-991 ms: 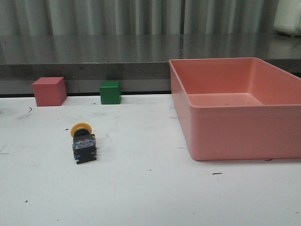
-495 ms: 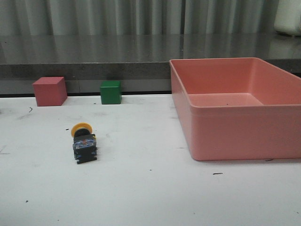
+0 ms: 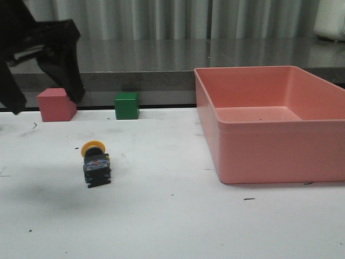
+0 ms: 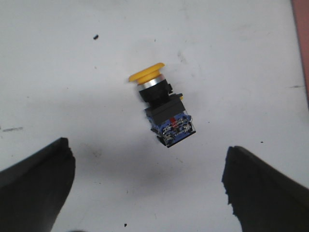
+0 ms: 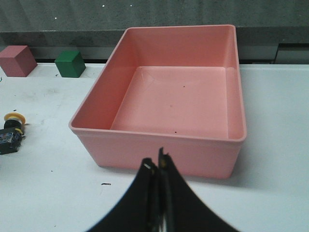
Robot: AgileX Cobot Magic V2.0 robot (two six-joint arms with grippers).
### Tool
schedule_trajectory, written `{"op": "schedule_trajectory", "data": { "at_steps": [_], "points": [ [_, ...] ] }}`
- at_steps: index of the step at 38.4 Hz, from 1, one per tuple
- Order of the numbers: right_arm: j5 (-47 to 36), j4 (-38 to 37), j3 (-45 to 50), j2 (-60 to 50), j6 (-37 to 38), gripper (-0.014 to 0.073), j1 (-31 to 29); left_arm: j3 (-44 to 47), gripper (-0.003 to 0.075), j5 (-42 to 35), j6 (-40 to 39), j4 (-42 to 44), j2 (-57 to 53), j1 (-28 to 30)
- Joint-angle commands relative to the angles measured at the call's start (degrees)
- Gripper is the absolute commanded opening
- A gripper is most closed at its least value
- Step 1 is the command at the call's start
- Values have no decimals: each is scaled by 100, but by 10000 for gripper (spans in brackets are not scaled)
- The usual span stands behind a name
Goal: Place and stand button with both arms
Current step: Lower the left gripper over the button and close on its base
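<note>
Yellow-capped black push button (image 3: 95,164) lying on its side, left-centre of white table (image 3: 172,216) | left gripper (image 3: 46,100) blurred at upper left, fingers spread wide, seemingly empty | right gripper (image 5: 158,166) pinched closed before pink plastic bin (image 5: 164,140), holding nothing

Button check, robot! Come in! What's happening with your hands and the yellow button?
Left gripper open, fingers wide, above the button. Right gripper shut, empty, facing the pink bin. Button on its side on the table, untouched. Nothing in the way.
</note>
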Motion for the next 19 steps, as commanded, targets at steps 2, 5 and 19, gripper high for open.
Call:
{"op": "schedule_trajectory", "data": {
  "at_steps": [2,5,19],
  "points": [
    [-457,-37,-163,39,-67,-68,-30,-748,600,227,-212,-356,542,-36],
    [-457,-37,-163,39,-67,-68,-30,-1067,600,326,-279,-467,963,-36],
    [-457,-37,-163,39,-67,-68,-30,-2440,600,1391,-856,-467,2447,-36]
  ]
}}
